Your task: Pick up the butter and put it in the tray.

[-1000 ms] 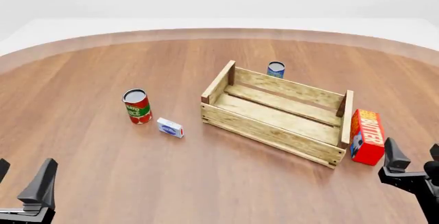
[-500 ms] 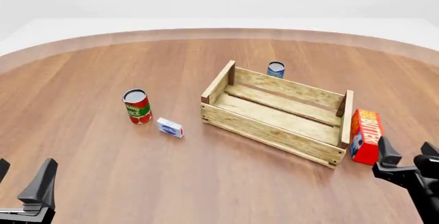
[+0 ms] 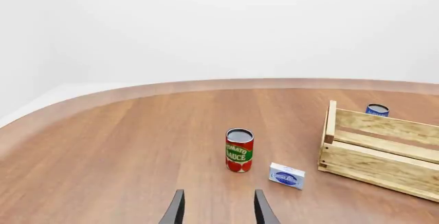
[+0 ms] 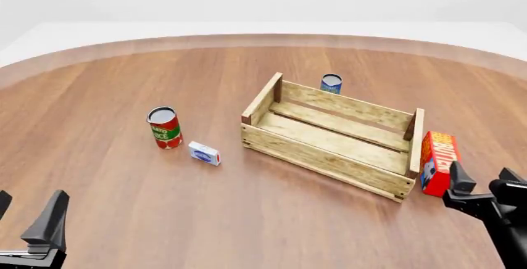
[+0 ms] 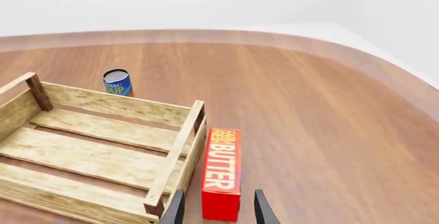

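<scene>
A: From the front we see the red and orange butter carton (image 4: 437, 163) with its white lettering standing on the brown wood-grain table (image 4: 123, 207), just beside the right end board of the big light slatted wooden tray (image 4: 329, 134). It is outside the tray. We cannot tell from here whether it touches the board.

B: The right wrist view adds more: the butter (image 5: 221, 172) shows its long top face with "BUTTER" readable, parallel to the tray's (image 5: 96, 147) end board, with a thin gap of table between them. The right gripper (image 5: 217, 211) has its dark fingertips apart, the near end of the carton showing between them (nothing clamped).

A: And only the left wrist view reads the label on the red tomato sauce can (image 3: 239, 150), with the small white-and-blue box (image 3: 287, 175) close by it. The left gripper (image 3: 218, 211) hangs low over bare table, its jaws parted.

B: Against a second ago, the right gripper (image 4: 482, 182) has slid leftward and now covers the carton's lower right corner in the front view. The left gripper (image 4: 29, 216) has not shifted.

A: The blue cylindrical can (image 4: 331, 83) sits behind the tray's far wall, as before. The tray's boards look rough and knotty, with darker corner posts.
</scene>
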